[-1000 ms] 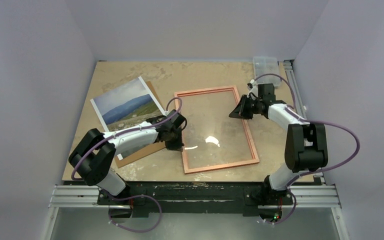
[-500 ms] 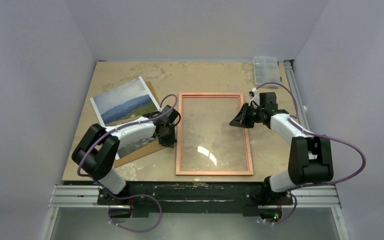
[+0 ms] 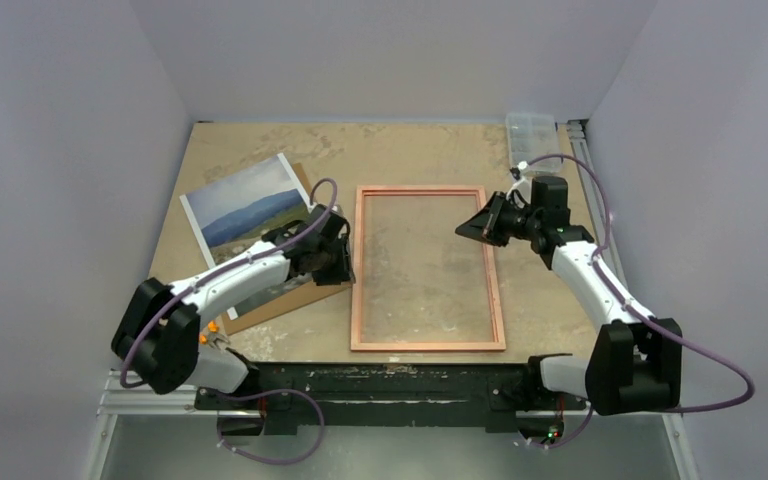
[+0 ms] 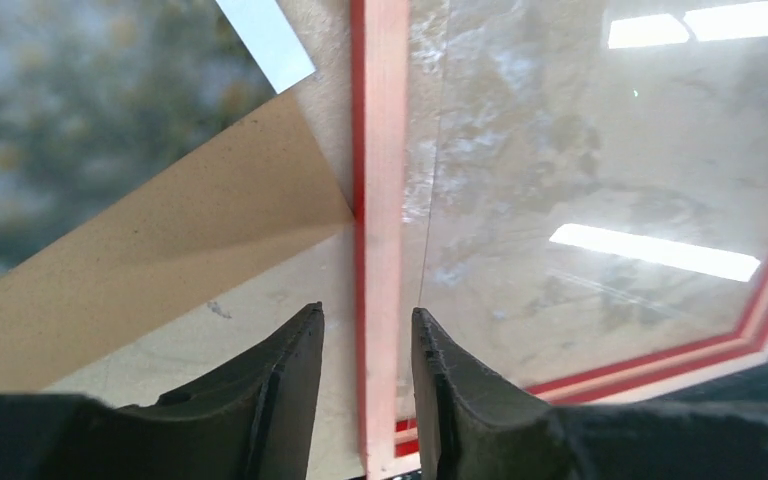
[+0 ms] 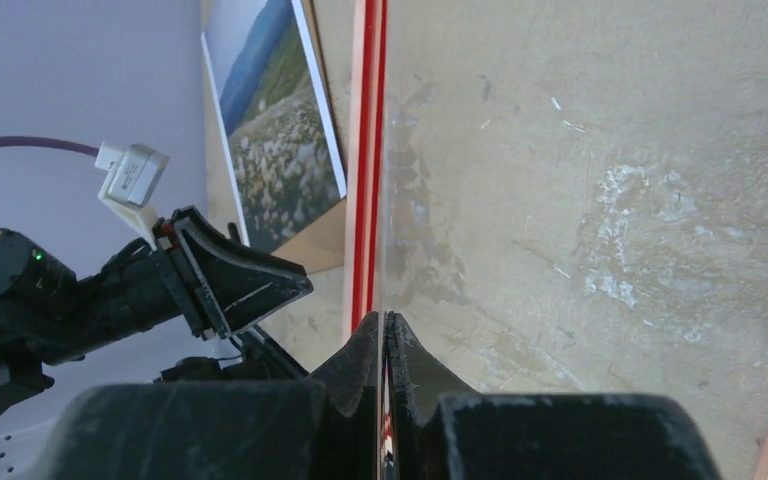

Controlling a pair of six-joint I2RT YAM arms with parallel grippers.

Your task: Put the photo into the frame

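The frame (image 3: 360, 270) lies copper-brown back up in the middle of the table, its clear pane showing the tabletop. My left gripper (image 3: 346, 268) stands open astride its left rail (image 4: 380, 200), with a finger (image 4: 295, 350) on each side and gaps showing. My right gripper (image 3: 470, 229) is shut above the frame's right side. The photo (image 3: 250, 205), a landscape print, lies face up at the left on the brown backing board (image 3: 295, 298). Its white corner (image 4: 265, 45) shows near the rail.
A clear plastic box (image 3: 532, 135) sits at the back right corner beside a metal rail (image 3: 585, 170). Purple-grey walls close in the table on three sides. The backing board's corner (image 4: 330, 200) reaches almost to the frame's left rail.
The frame has swung from a tilt to square with the table's front edge. My left gripper has opened and risen by the left rail. My right gripper stays shut.
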